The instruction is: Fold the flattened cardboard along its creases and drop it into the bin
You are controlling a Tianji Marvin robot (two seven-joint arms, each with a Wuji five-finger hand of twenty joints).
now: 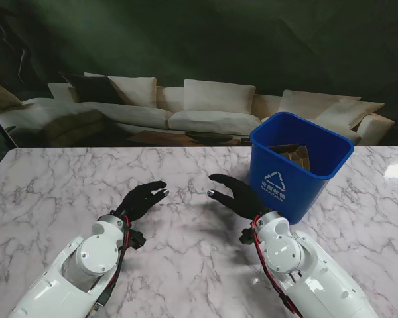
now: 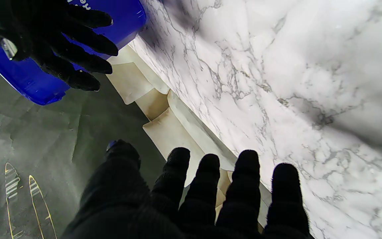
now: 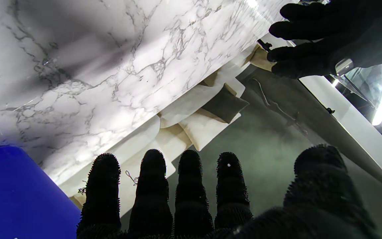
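Blue bin (image 1: 298, 162) holds folded cardboard (image 1: 293, 154) — upright on table (image 1: 66, 179).

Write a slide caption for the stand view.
Both open hands, left hand and right hand, hover beside blue recycling bin holding cardboard.

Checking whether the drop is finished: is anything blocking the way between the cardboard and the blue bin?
Nothing visible does. The cardboard already lies inside the blue recycling bin, below its rim. The left hand and right hand hover open over the marble table, holding nothing.
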